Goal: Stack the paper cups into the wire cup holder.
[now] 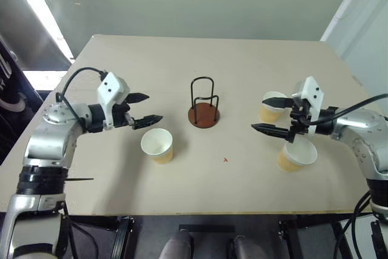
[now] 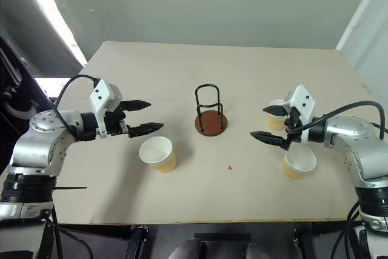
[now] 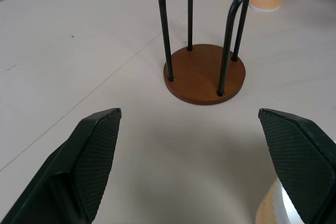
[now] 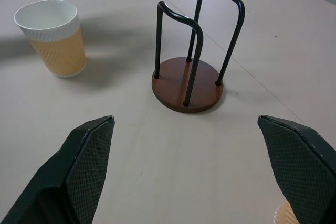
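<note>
Centre frame: wire cup holder, empty. 3 paper cups: 1 lower left, 2 at right. I hold left gripper and right gripper spread, empty. I judge: pinch the nearest cup's wall lightly, keeping it upright.

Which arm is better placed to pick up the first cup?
Probably the left. The open left claw hovers right next to the single paper cup. The open right claw hangs near two cups, so either could start.
</note>
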